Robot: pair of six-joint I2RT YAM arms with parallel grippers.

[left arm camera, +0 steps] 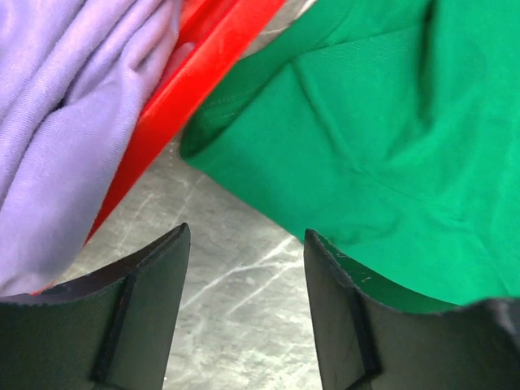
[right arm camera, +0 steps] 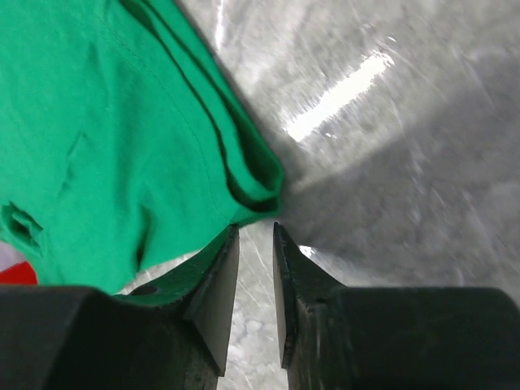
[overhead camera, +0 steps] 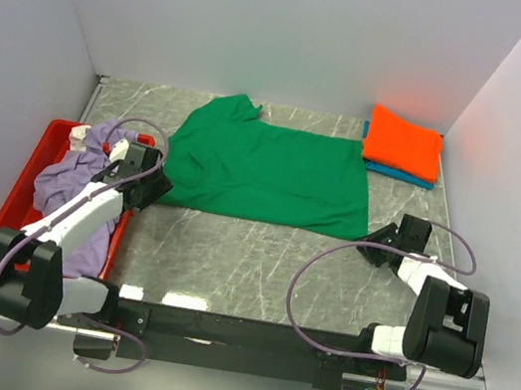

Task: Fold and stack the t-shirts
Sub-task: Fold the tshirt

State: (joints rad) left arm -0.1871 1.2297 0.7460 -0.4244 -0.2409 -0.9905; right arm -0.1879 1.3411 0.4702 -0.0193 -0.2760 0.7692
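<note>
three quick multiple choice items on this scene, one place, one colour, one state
1. The lavender t-shirt lies: A in the red tray; B on a chair; C in a blue bucket.
2. Folded on the blue tee lies: A a white tee; B the orange tee; C a black tee.
3. The left pincer by the green t-shirt is: A shut on cloth; B open and empty; C shut on the tray.
Key: 1 A, it fills the tray; 2 B, orange covers the blue; 3 B, its jaws stand wide apart with nothing between.
</note>
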